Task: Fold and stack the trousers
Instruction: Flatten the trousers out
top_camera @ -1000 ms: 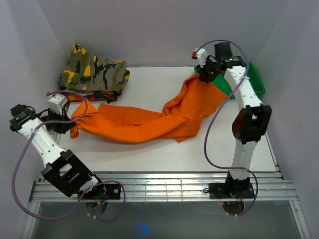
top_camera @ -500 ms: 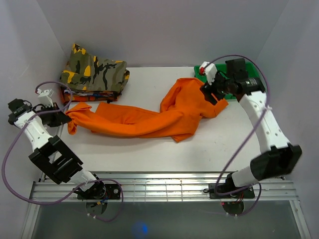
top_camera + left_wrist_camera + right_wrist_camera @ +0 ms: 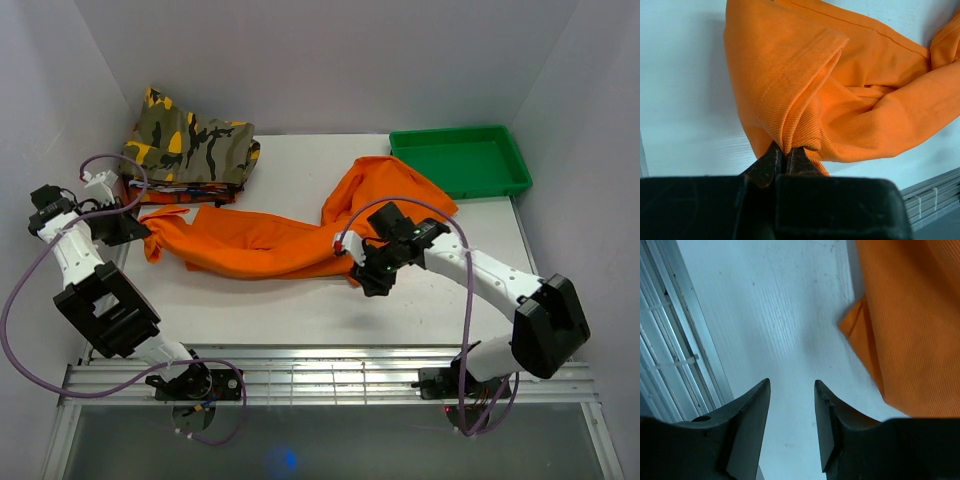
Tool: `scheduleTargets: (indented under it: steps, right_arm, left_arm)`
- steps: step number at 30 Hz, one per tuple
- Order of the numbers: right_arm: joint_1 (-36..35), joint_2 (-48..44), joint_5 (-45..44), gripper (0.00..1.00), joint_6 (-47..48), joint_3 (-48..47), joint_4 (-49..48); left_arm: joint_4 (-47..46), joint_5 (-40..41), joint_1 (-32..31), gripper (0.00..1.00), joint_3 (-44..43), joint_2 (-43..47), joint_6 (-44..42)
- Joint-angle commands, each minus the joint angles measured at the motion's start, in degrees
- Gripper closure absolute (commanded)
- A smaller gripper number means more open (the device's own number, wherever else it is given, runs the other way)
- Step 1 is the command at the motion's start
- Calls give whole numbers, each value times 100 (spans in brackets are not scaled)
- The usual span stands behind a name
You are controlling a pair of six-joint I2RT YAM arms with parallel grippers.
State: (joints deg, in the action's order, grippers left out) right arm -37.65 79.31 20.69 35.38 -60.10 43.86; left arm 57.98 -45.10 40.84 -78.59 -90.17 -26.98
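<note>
The orange trousers [image 3: 270, 245] lie crumpled across the white table, running from the left edge to near the green tray. My left gripper [image 3: 133, 228] is at their left end and is shut on a bunched fold of the cloth. In the left wrist view the trousers [image 3: 840, 90] rise out of the closed tips of the left gripper [image 3: 786, 152]. My right gripper [image 3: 363, 272] hovers low beside the trousers' near edge, right of the middle. In the right wrist view the right gripper [image 3: 791, 382] stands open over bare table, with the trousers' [image 3: 910, 330] corner just to the right.
A folded camouflage garment [image 3: 190, 145] sits on a small pile at the back left. A green tray [image 3: 460, 165] stands at the back right. A slatted metal rail [image 3: 320, 375] runs along the table's near edge. White walls close in on both sides.
The right gripper let go of the trousers' end near the tray and swung forward to their near edge. That end dropped onto the table. The left gripper kept its hold.
</note>
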Motion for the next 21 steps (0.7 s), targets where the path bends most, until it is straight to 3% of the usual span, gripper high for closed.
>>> scheduleTargets:
  steps: [1,5,17,20,21]
  right_arm:
    - [-470,365,-626,54,-872,7,-1132]
    - [-691,875,-1574,53,-1260,7,-1834]
    - [-762,1992,-2594,47,-1446,-3,-2162]
    - [-762,1948,-2833,54,-1288,208,-2294]
    - [-762,1913,-2886,69,-1244,226,-2276]
  left_arm:
    - [-146,-43,-23,100,-341,-18,272]
    - [-137,-51,-32,100,-368,34,281]
    - [-181,-16,-32,100,-421,-9,281]
    - [-243,-16,-32,100,-438,-79,308]
    - [-243,-42,-32,100,-456,-106,299]
